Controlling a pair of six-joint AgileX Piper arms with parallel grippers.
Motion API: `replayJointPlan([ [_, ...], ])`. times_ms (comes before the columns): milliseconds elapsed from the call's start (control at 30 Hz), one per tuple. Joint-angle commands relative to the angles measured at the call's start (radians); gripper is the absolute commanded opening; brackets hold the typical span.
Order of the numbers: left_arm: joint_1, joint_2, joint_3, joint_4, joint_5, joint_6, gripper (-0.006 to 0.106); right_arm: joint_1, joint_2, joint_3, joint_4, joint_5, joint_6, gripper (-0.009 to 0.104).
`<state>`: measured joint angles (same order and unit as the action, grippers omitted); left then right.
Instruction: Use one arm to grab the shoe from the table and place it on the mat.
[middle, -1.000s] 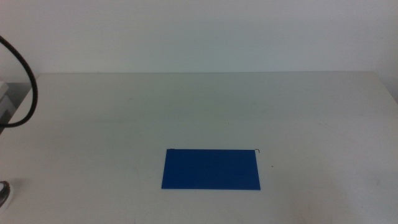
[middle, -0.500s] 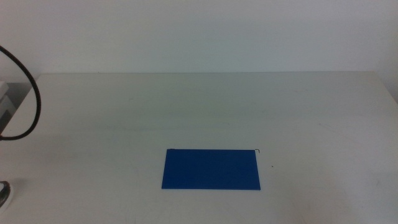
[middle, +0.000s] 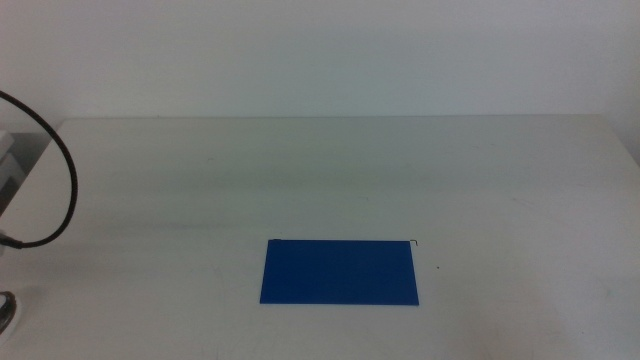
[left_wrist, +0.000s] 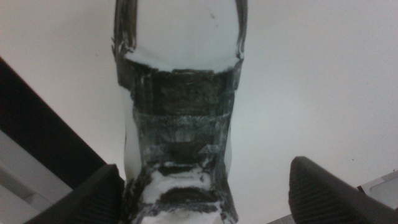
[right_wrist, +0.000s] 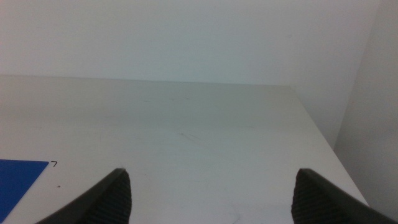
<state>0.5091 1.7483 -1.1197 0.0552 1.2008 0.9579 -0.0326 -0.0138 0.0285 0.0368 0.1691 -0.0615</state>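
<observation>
In the left wrist view the shoe (left_wrist: 177, 106), white with black and grey patches, lies on the white table (left_wrist: 323, 74) directly under the camera. My left gripper (left_wrist: 208, 196) is open, with one dark jaw on each side of the shoe. One jaw is close to the shoe's side and a gap is left at the other. Only the shoe's end shows in the middle view, at the lower left edge, and not this gripper, only the arm's black cable loop (middle: 68, 180) at the left edge. The blue mat (middle: 340, 272) lies flat at the table's front centre with nothing on it. My right gripper (right_wrist: 211, 186) waits open above the table, and a corner of the mat (right_wrist: 18, 177) is in its view.
A dark band (left_wrist: 37, 130) runs along the table edge beside the shoe. A grey box corner (left_wrist: 380, 183) shows near the other jaw. A white wall (middle: 320, 50) rises behind the table. The table's side edge (right_wrist: 323, 134) is in the right wrist view.
In the middle view the black cable loop at the left edge has swung further right and lower. The mat has not moved.
</observation>
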Motion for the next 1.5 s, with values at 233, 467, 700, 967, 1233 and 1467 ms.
replayJointPlan([
  [233, 0.003, 0.0, -0.022, 0.045, 0.016, -0.016, 0.09, 0.003, -0.021, -0.01, -0.008, -0.079, -0.013, 0.066],
  [467, 0.003, 0.053, -0.022, 0.051, 0.014, -0.016, 0.09, 0.003, -0.021, -0.01, -0.008, -0.079, -0.013, 0.066],
  [700, 0.003, 0.076, -0.022, 0.06, 0.008, -0.017, 0.088, 0.003, -0.021, -0.01, -0.008, -0.079, -0.013, 0.066],
  [967, 0.003, 0.078, -0.022, 0.075, 0.008, -0.017, 0.055, 0.003, -0.021, -0.01, -0.008, -0.079, -0.013, 0.066],
  [1233, 0.003, 0.055, -0.025, 0.062, 0.016, -0.038, 0.016, 0.003, -0.021, -0.01, -0.008, -0.079, -0.013, 0.066],
  [1467, -0.009, -0.007, -0.025, 0.023, 0.037, -0.065, 0.013, 0.003, -0.021, -0.01, -0.008, -0.079, -0.013, 0.066],
])
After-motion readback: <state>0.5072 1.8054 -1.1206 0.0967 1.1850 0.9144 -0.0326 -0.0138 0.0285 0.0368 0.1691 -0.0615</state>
